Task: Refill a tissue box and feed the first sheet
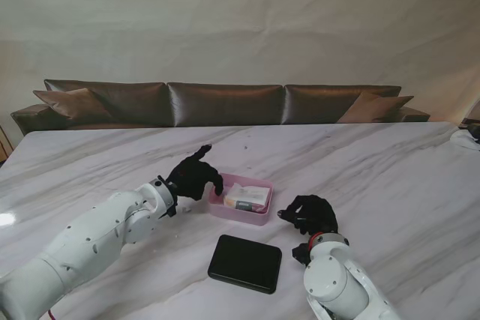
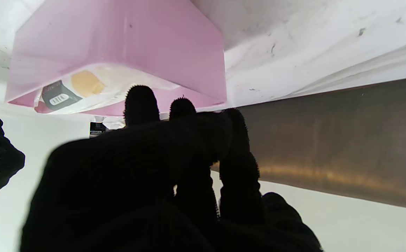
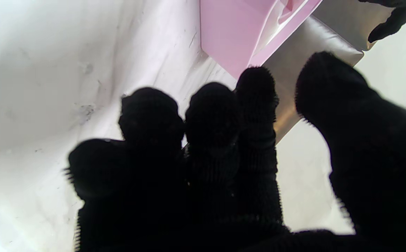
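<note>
Stand view: I see the pink tissue box (image 1: 241, 200) mid-table, a tissue pack (image 1: 246, 198) inside. My left hand (image 1: 195, 176) curls at its left rim, grip uncertain. My right hand (image 1: 309, 213) is loosely curled, holding nothing, right of it. A black lid (image 1: 245, 263) lies nearer me.

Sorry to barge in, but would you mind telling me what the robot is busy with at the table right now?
It is refilling a tissue box. The pink box sits open on the marble table with a wrapped tissue pack lying inside. The left hand is at the box's left rim, fingers curled over the edge. The right hand hovers just right of the box, holding nothing. The black lid lies on the table nearer to me, not yet fitted, and no sheet is pulled out.
</note>
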